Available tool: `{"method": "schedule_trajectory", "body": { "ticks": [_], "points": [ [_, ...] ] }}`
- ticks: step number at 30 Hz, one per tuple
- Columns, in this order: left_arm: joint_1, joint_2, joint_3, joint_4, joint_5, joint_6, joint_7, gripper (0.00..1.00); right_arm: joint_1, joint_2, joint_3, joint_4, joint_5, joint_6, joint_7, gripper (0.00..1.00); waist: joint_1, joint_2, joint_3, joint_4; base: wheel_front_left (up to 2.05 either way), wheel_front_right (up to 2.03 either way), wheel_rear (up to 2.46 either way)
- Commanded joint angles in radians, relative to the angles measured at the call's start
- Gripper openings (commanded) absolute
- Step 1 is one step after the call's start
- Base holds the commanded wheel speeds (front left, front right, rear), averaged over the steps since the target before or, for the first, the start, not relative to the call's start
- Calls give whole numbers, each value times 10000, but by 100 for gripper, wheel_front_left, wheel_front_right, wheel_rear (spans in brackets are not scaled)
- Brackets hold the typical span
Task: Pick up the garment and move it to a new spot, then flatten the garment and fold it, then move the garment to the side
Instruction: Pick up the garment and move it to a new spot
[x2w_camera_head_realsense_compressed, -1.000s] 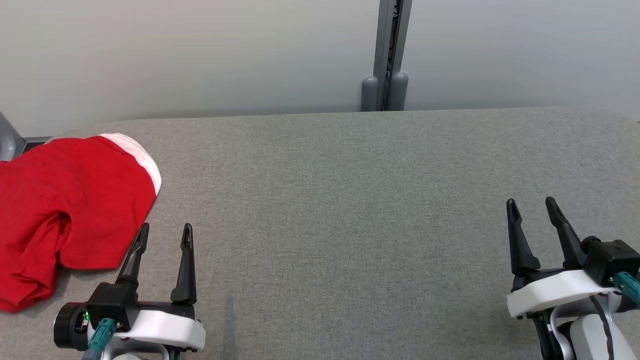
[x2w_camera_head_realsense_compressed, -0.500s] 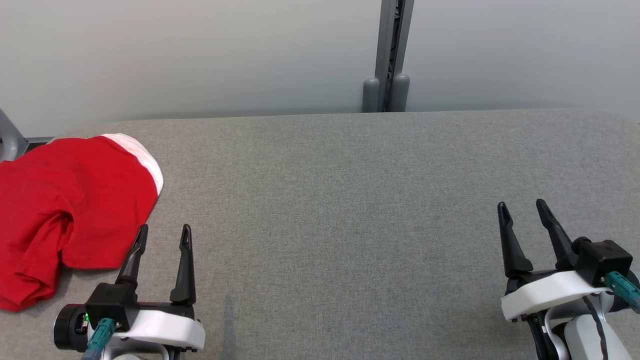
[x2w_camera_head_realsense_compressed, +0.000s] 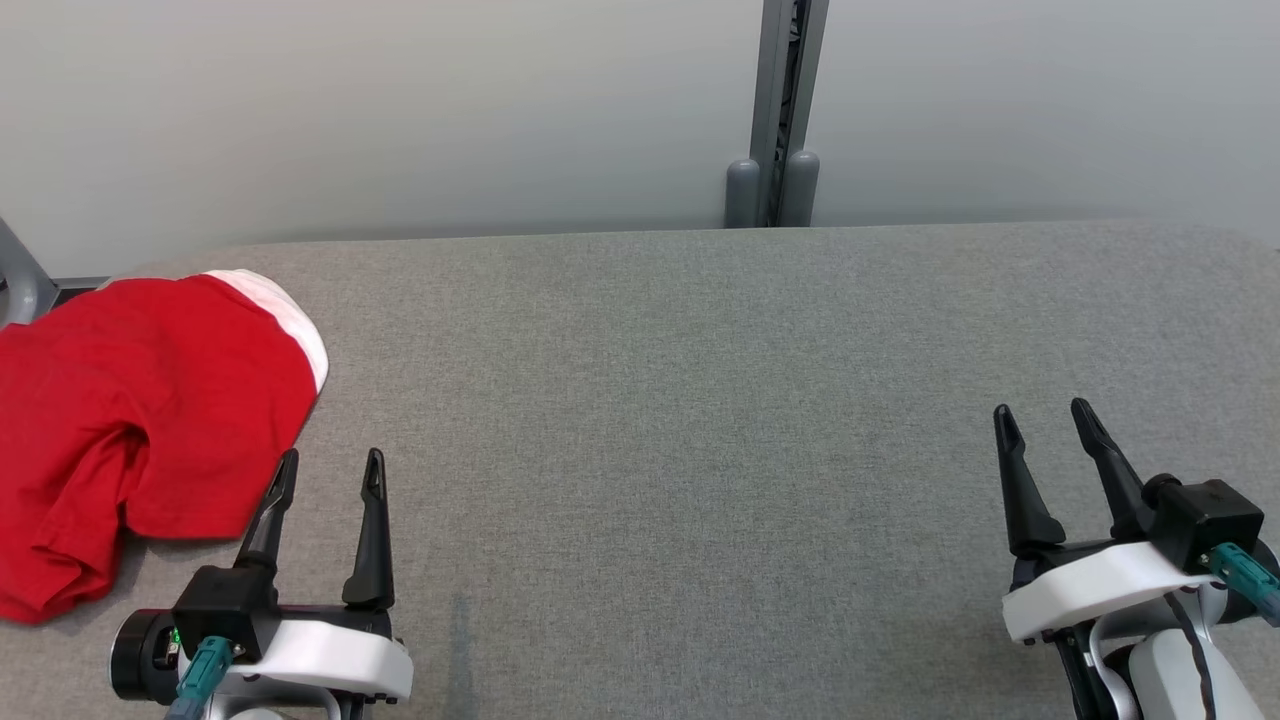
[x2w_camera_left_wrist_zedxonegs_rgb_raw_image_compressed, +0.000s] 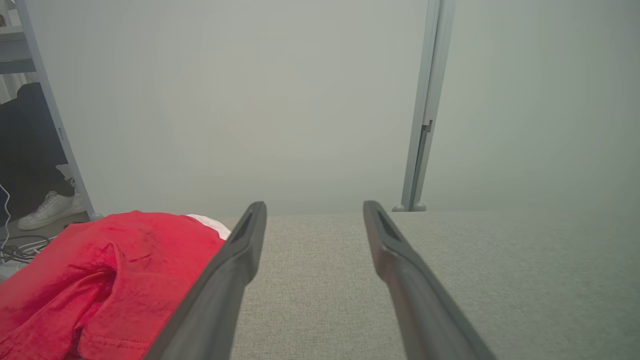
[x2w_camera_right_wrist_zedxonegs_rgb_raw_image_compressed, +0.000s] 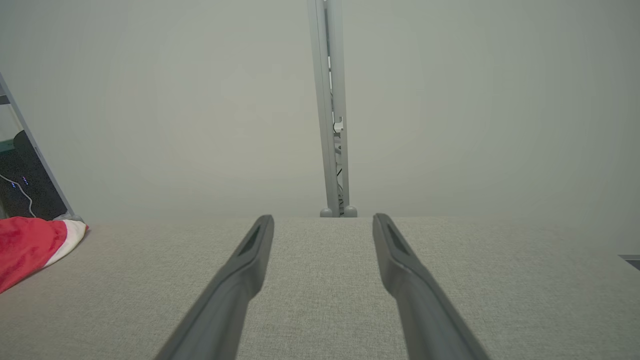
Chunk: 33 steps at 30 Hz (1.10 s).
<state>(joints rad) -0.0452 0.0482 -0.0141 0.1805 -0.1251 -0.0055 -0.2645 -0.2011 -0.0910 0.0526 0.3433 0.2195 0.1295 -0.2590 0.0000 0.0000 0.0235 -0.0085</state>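
Left gripper (x2w_camera_head_realsense_compressed: 331, 458) and right gripper (x2w_camera_head_realsense_compressed: 1040, 408): skinny black fingers (x2w_camera_head_realsense_compressed: 370, 540), white shells (x2w_camera_head_realsense_compressed: 330, 662), teal plugs (x2w_camera_head_realsense_compressed: 203, 664), green LED (x2w_camera_head_realsense_compressed: 173, 634) on left.

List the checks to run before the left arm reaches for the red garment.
1. The left gripper is open, holding nothing: ok.
2. The right gripper is open, holding nothing: ok.
3. The garment lies on the table, just to the left gripper's left: ok.
4. Gap between the left gripper and the garment's edge: cannot tell.
5. The garment lies flat: not ok, crumpled.
6. Bare table between the grippers for a new spot: ok.
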Motion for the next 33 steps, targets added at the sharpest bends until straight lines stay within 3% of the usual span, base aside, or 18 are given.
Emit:
{"method": "schedule_trajectory", "body": {
  "ticks": [1,23,33],
  "points": [
    [8,18,8,26,-92,52,-30,100,-19,-29,19,33,29,22,-51,100,0,0,-15,1,0,0,0],
    [-38,18,-72,133,-235,105,-30,100,-27,-62,111,127,148,22,-52,100,0,0,-115,81,0,0,0],
    [-173,20,-84,184,-383,69,-30,100,28,-42,205,98,195,23,-52,100,0,0,-20,514,0,0,0]
  ]
}}
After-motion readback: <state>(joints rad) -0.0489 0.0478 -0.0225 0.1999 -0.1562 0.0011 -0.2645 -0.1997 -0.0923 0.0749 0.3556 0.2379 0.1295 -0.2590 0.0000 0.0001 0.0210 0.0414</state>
